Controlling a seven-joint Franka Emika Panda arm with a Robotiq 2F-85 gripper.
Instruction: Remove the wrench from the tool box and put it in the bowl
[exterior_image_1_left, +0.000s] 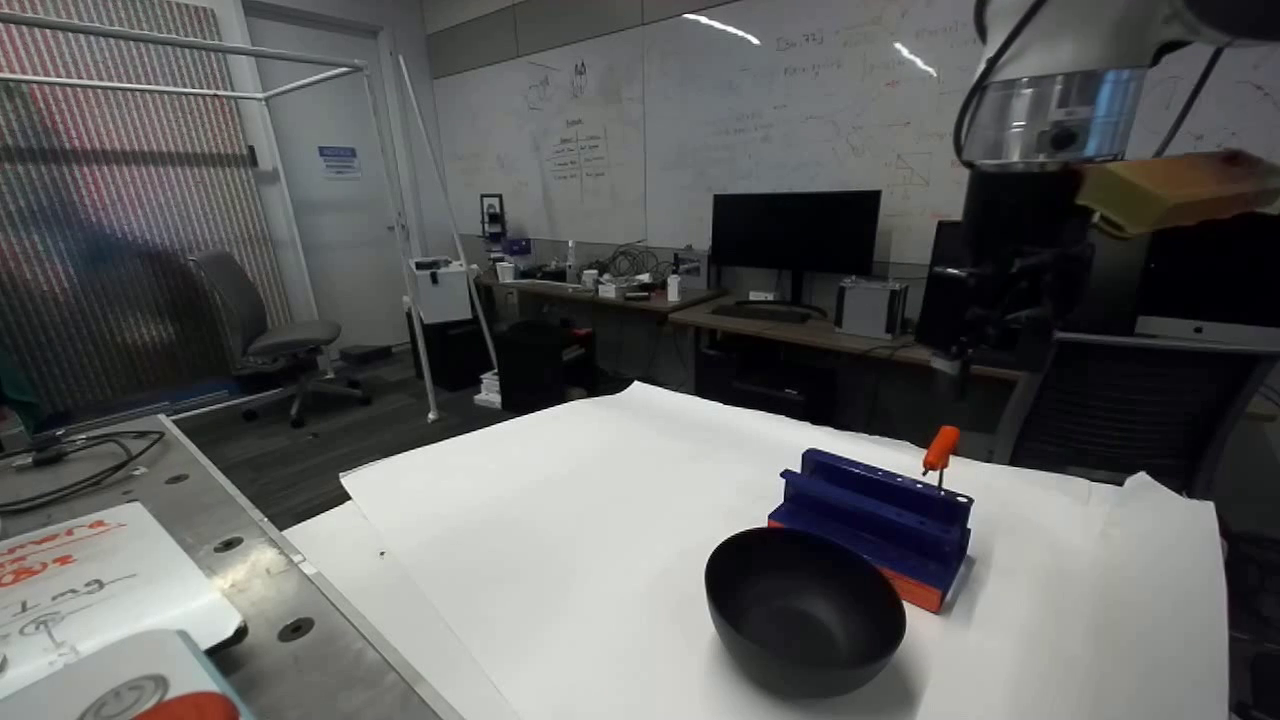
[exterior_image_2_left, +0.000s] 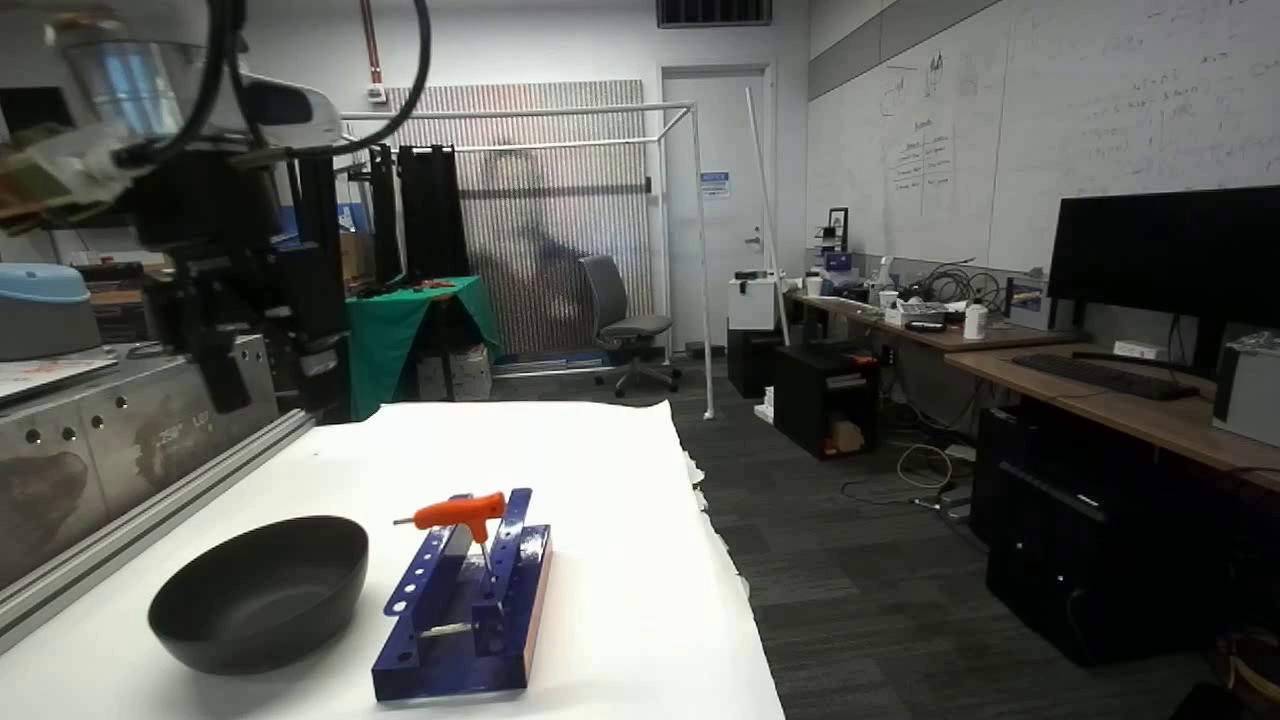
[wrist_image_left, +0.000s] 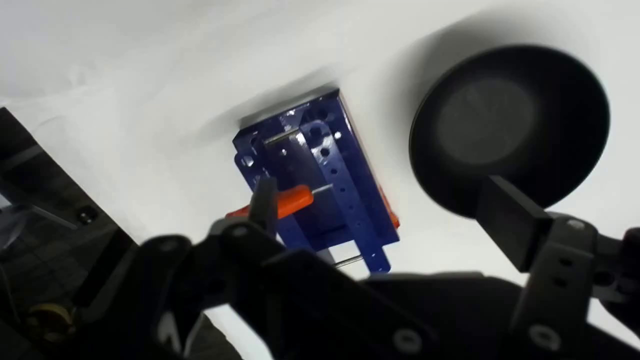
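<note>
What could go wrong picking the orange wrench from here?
Binding: the wrench has its lower end down in the tool box, so a tilted pull might drag the box along.
Collision: the bowl sits close beside the box, so the open gripper might knock it on descent.

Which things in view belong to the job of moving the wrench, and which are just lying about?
For the job: orange wrench, in the blue tool box; black bowl; gripper, open.
Just lying about: keyboard; white bottle; black monitor; grey chair.
</note>
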